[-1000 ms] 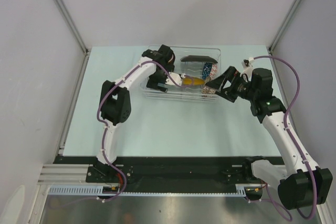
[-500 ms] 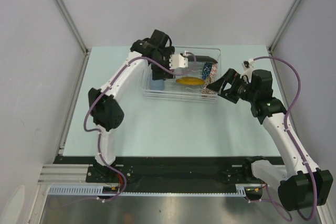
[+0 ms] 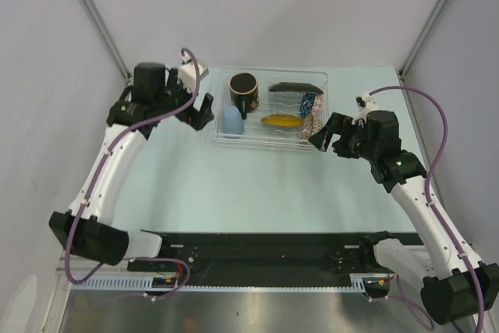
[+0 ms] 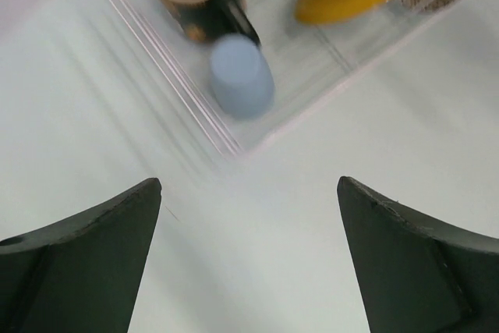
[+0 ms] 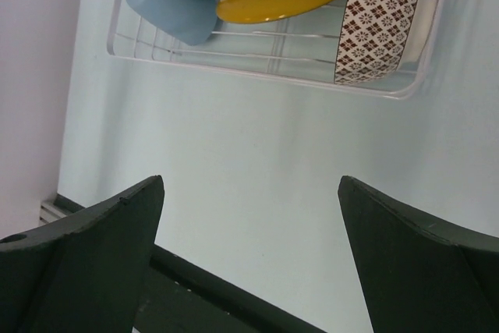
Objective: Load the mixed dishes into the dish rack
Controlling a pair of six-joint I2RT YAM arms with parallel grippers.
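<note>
In rack [image 3: 265, 146] at table [image 3: 234, 185] far edge: blue cup [image 3: 231, 121], dark cup [image 3: 243, 91], yellow plate [image 3: 281, 121], patterned bowl [image 3: 310, 126], black plate [image 3: 290, 87]. Outside: left gripper [image 3: 203, 112], right gripper [image 3: 326, 139], spread wide, empty.

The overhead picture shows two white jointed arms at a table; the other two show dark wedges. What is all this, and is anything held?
Those are two robot arms, each ending in a two-finger gripper. The overhead picture comes from a fixed camera above and behind them. The other two come from cameras on the wrists; the wedges are each gripper's own fingers. On the pale table stands a clear plastic dish rack holding a light blue cup, a dark handled mug, a round yellow plate, a small patterned bowl, a black square plate and a blue mosaic bowl. The left gripper and the right gripper, one beside each end of the rack, are open and hold nothing.
</note>
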